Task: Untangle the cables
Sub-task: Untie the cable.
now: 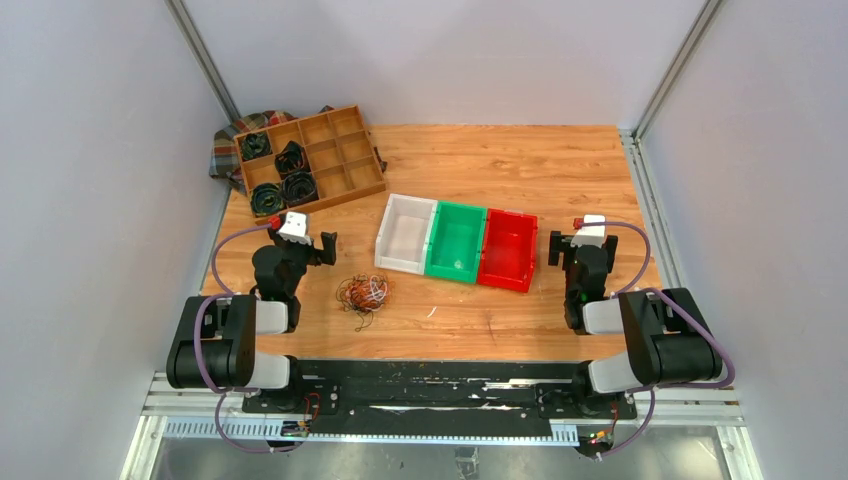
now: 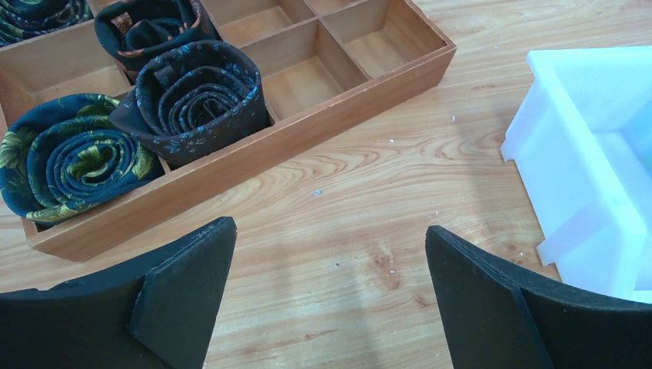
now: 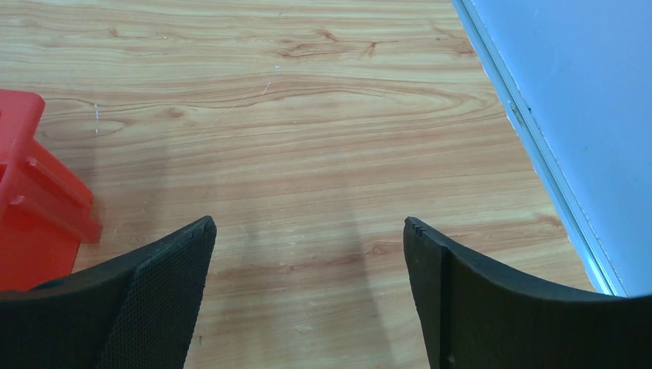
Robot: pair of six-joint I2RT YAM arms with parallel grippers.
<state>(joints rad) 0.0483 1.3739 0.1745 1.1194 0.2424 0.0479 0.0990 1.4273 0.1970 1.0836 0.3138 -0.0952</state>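
Note:
The cables (image 1: 364,293) lie as one tangled bunch of thin orange, white and black wires on the wooden table, in front of the white bin. They show only in the top view. My left gripper (image 1: 318,247) is open and empty, above the table to the upper left of the bunch; in the left wrist view (image 2: 330,231) only bare wood lies between its fingers. My right gripper (image 1: 556,248) is open and empty, just right of the red bin; in the right wrist view (image 3: 307,223) it is over bare wood.
A white bin (image 1: 406,233), a green bin (image 1: 456,241) and a red bin (image 1: 507,249) stand side by side mid-table. A wooden divided tray (image 1: 310,160) with dark rolled fabric (image 2: 192,96) stands at the back left, on a plaid cloth (image 1: 224,150). The wall rail (image 3: 538,154) runs along the right edge.

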